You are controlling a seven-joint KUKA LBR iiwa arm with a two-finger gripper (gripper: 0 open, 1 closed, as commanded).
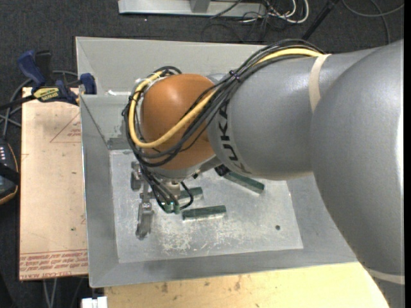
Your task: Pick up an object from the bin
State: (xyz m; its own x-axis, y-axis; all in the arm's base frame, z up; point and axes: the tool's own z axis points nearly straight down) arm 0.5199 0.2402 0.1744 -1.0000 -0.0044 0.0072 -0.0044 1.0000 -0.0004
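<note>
My gripper hangs low over the left part of the bin floor, just under the arm's orange cover. A small green piece with dark wire-like parts lies right beside it, to its right. A flat dark green bar rests on the floor a little further right, lying nearly level. A second green bar lies slanted beyond it, partly hidden under the arm. Nothing can be made out in the gripper's grasp.
The arm and its orange cover with yellow and black cables hide the middle and back of the bin. The bin's left wall stands close to the gripper. Scuffed bare floor stretches along the front and to the right front corner.
</note>
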